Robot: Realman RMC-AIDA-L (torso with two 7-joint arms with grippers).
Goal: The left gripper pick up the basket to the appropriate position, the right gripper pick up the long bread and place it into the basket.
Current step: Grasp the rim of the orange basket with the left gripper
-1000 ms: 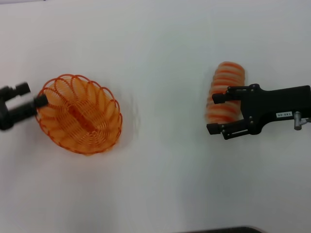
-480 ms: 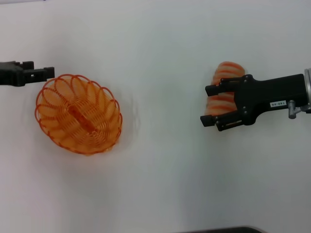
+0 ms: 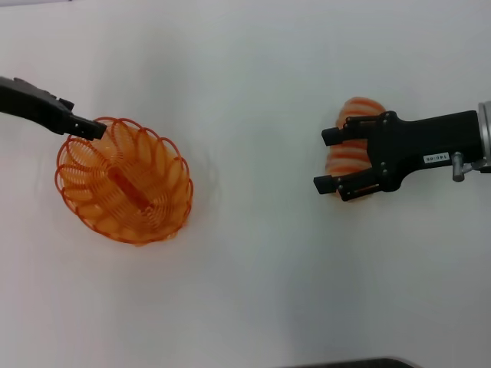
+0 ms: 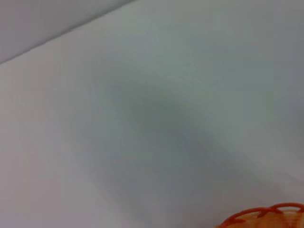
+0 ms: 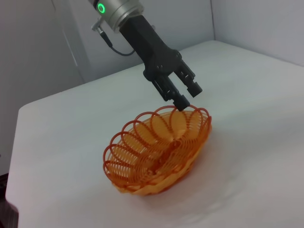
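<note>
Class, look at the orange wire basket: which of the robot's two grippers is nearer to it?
Left. The left gripper is open, with its fingertips at the rim of the basket. The right gripper is far across the table, hovering above the long bread.

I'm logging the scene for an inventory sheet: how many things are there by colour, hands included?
Orange: 1, the basket.
Tan with orange stripes: 1, the long bread.
Black: 2, the left hand and the right hand.
Total: 4.
</note>
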